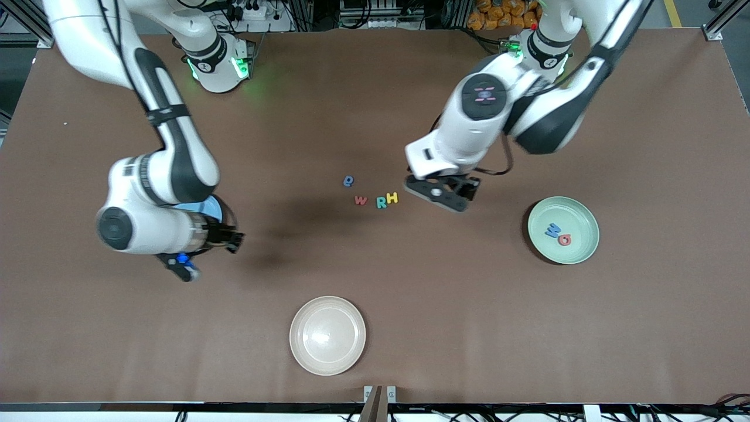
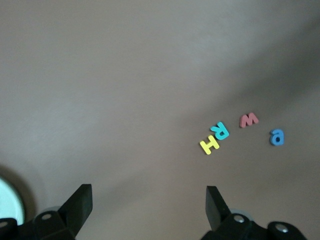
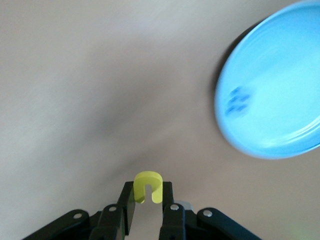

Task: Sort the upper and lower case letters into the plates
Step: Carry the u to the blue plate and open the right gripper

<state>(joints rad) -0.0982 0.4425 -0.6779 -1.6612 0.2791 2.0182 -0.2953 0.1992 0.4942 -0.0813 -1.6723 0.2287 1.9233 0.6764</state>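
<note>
The right claw (image 3: 148,200), left of frame beside the light blue round plate (image 3: 280,100), grips a small yellow foam letter (image 3: 148,186). The left claw (image 2: 149,200) gapes wide above the brown desk (image 1: 375,281), centre frame, by 4 letters (image 1: 375,196).

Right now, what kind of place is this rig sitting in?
Probably a robotics lab or test cell. The brown-covered table carries only plates and foam letters, aluminium framing stands at its corners, and power strips and cables sit by the arm bases.
</note>
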